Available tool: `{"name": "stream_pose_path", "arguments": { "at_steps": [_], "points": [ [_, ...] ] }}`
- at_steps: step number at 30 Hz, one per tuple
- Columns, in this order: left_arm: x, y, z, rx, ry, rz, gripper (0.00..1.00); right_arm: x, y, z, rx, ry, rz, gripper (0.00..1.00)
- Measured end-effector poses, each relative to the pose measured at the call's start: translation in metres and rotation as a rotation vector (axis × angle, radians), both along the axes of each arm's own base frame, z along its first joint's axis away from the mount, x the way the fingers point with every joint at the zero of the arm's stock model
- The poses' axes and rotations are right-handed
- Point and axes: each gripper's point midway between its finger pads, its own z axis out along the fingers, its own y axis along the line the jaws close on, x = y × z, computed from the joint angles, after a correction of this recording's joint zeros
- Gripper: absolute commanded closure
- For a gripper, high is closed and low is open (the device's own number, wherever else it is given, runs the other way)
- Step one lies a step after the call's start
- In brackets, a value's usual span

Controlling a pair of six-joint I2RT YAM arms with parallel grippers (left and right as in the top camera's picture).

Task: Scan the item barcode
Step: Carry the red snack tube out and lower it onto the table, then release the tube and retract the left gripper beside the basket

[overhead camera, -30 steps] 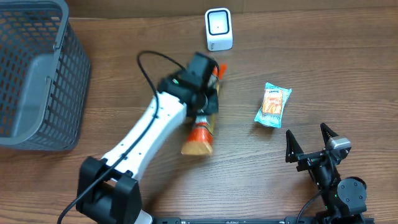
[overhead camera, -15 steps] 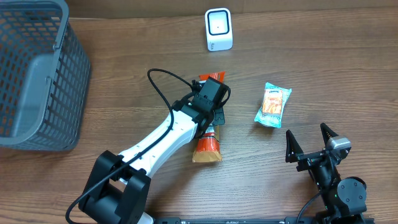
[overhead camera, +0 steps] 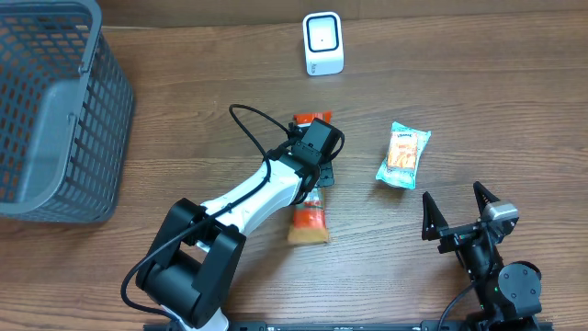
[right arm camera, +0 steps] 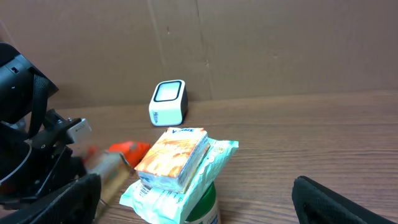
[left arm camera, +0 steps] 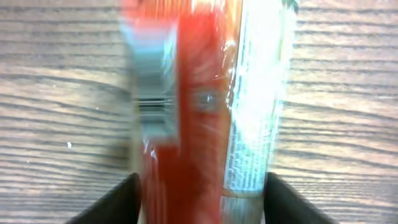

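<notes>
Your left pincer (left arm camera: 202, 208) straddles the orange snack packet (left arm camera: 205, 106) from above. One finger shows at each lower corner of the left wrist view, right against the packet's long edges. That view is smeared, so you cannot tell whether the fingers are squeezing the packet or only standing beside it. A striped patch that looks like the barcode (left arm camera: 153, 106) faces the wrist camera on the left part of the wrapper, too blurred to read.

From overhead, the orange snack packet (overhead camera: 309, 223) lies flat on the wooden counter (overhead camera: 478, 92) near its middle. Its long side runs roughly away from you, and the left arm's head covers its middle section. The white scanner (overhead camera: 322, 43) stands upright near the far edge, well apart from the packet, its window facing up.

Your right pincer (overhead camera: 455, 210) rests low at the near right of the counter. Its two fingers are spread wide with nothing between them.

A teal-wrapped snack (overhead camera: 403, 154) lies between the right pincer and the scanner, near the orange packet but not touching it. The right wrist view shows this snack close in front of the camera, with brown cardboard (right arm camera: 261, 43) walling the far side of the counter. A grey mesh basket (overhead camera: 55, 119) sits at the far left, well away from both packets.
</notes>
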Motion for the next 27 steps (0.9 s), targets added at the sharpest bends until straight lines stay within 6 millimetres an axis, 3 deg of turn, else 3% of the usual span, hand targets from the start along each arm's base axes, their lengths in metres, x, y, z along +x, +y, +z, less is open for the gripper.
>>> {"name": "stream_pose_path", "arguments": {
  "at_steps": [5,10,19,24,27],
  "points": [
    [0.003,-0.003,0.006,0.014,-0.007,-0.051,0.14,0.0,0.0,0.0,0.0,0.0,0.0,0.0],
    [0.008,-0.008,0.023,0.03,-0.001,-0.096,0.06,0.0,0.0,0.0,0.0,0.0,0.0,0.0],
    [0.023,-0.004,0.088,0.091,0.001,-0.151,0.02,0.0,0.0,0.0,-0.001,0.0,0.0,0.0],
    [0.041,0.042,0.117,0.134,0.016,-0.067,0.0,0.0,0.0,0.0,0.0,0.0,0.0,0.0],
    [0.049,0.088,0.12,0.157,0.045,0.028,0.0,0.0,0.0,0.0,0.0,0.0,0.0,0.0]
  ]
}}
